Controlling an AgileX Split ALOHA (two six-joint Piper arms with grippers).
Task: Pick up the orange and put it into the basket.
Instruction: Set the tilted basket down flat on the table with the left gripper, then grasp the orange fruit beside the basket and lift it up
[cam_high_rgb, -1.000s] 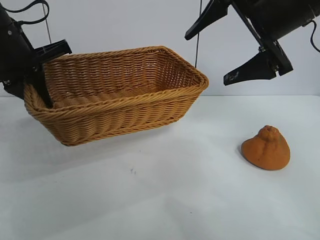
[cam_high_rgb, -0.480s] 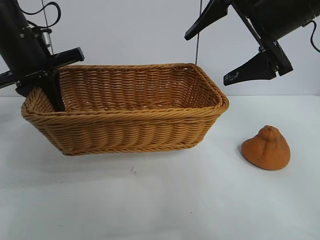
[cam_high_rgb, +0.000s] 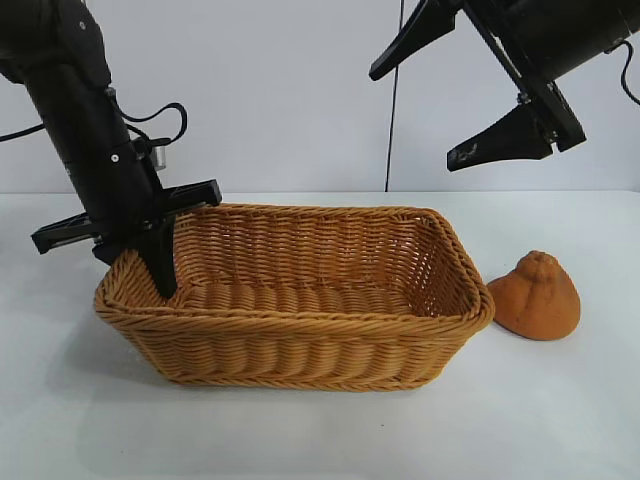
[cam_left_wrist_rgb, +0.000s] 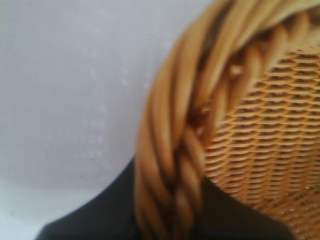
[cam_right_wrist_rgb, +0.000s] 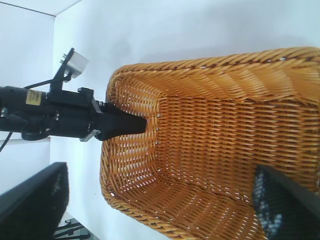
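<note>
The left gripper (cam_high_rgb: 150, 262) was clamped narrow on the basket's (cam_high_rgb: 300, 330) short wall at the 9 o'clock end, one finger inside, one outside the braided rim. The basket sat flat on the table (cam_high_rgb: 560, 420), so the step in hand looked like placing it close to the fruit. To do that well, I would have let the wall go gently and lifted straight up, so the finger inside did not catch the weave and drag the basket off. The orange (cam_high_rgb: 535, 296) lay on the table at the basket's 3 o'clock, just beside the rim, knob up, untouched. The right gripper (cam_high_rgb: 480, 100) hung high at 1 o'clock with its fingers spread wide and nothing between them; it would need to come down over the fruit's broad base, not the narrow top, and stay clear of the nearby rim. By count: one basket, one orange, two grippers, one table.
</note>
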